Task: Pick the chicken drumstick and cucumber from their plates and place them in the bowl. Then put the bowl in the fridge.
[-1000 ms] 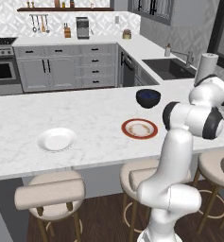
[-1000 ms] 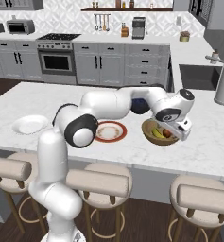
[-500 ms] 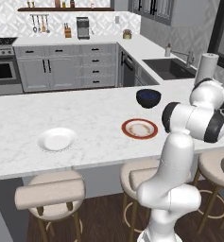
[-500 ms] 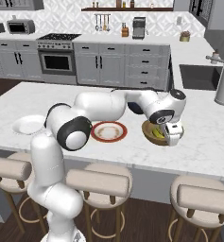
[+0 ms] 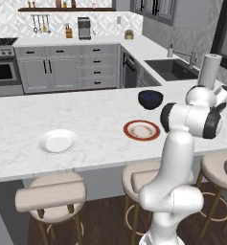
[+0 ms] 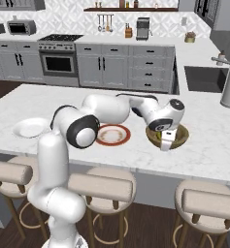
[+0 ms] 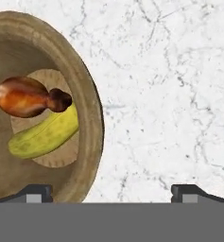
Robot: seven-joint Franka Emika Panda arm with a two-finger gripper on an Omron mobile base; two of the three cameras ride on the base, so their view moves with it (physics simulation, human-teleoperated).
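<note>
Round deep bowl (image 7: 87, 123), tan-brown inside and out, standing on the white marble counter (image 7: 170, 94) toward its far right end, near the sink-side edge. Inside, on the bowl's floor: glossy reddish-brown chicken drumstick (image 7: 28, 97), narrow end touching the curved yellowish-green cucumber (image 7: 45, 134) that lies just beneath it in the hand view; both long axes roughly across that view. Both foods already in; apparently only the fridge step left.

Relative to the claw (image 7: 111, 193): bowl off to the left in the hand view, one fingertip (image 7: 35, 193) over the bowl's near rim, the other out over bare marble. Claw spread fully, pinching nothing. Judged need: straddle the rim wall, one finger inside, one outside.

Further out: terracotta-rimmed plate (image 6: 112, 134) just beside the bowl, plain white plate (image 6: 30, 128) well apart toward the counter's left end; neither appears to carry food.
</note>
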